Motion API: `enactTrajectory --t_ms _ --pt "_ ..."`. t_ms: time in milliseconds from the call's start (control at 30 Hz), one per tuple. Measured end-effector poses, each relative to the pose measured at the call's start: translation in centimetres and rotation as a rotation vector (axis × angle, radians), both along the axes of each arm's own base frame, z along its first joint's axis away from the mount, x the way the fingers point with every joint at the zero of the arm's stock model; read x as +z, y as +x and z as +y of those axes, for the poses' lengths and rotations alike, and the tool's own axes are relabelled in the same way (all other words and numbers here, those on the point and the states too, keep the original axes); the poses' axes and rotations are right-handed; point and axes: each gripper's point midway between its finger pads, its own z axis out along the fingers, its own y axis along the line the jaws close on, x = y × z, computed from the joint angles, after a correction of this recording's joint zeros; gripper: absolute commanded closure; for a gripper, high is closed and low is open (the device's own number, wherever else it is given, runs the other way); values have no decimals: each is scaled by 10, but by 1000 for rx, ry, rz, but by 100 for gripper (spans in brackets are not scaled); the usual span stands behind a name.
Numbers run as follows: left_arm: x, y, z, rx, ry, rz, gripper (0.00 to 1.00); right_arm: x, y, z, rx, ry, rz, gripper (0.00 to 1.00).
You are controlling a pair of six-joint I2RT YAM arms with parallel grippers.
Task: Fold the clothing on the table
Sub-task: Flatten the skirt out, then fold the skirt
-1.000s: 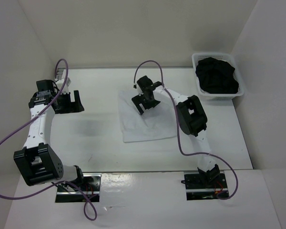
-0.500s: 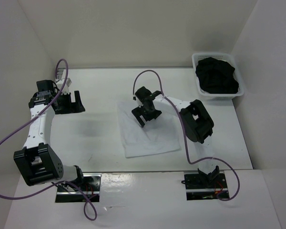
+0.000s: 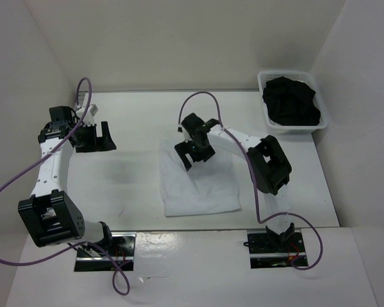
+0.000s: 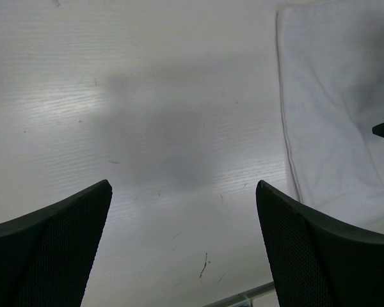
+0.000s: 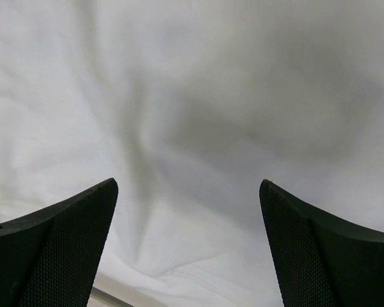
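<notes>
My right gripper [image 3: 195, 155] stands spread wide with nothing between its fingers; it hangs over the far part of the clothing [image 3: 201, 185], and from my right wrist I see only soft white creases between the two dark fingertips. Whether the tips touch the cloth I cannot tell. The clothing lies flat as a rough rectangle about mid-table, a little toward my right side, its near edge close to the front of the table [image 3: 134, 179]. My left gripper [image 3: 97, 137] is likewise fully spread and holds nothing; it sits over bare tabletop at the far left, well apart from the clothing. From my left wrist the hemmed edge of the cloth shows at the right. A white basket [image 3: 267, 116] with a black bundle [image 3: 291, 102] stands at the far right corner.
</notes>
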Motion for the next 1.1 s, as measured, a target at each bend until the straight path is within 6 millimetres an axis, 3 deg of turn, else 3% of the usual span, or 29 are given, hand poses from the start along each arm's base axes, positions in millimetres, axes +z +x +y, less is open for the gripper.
enactTrajectory --t_ms 133,267,333,400,467,600,700,933,1100 --pt "2 19 -15 -69 -40 2 1 41 25 20 34 92 -81 5" --pt "-9 44 -38 -156 -77 21 5 67 42 10 29 131 -139 8" --pt "-19 55 -52 -198 -89 35 8 72 57 -9 -10 133 -157 15" --pt "-32 64 -68 -245 -102 55 20 71 73 -38 -63 125 -167 21" --pt "-48 72 -84 -298 -113 80 22 63 85 -72 -127 105 -162 22" --pt "-81 78 -111 -376 -127 127 27 45 92 -135 -241 63 -127 24" --pt "-100 80 -126 -412 -138 154 29 42 90 -161 -279 46 -120 24" --pt "-117 106 -145 -454 -137 130 34 66 90 -168 -267 67 -185 24" --pt "-119 131 -158 -477 -141 86 42 68 88 -170 -257 68 -191 24"
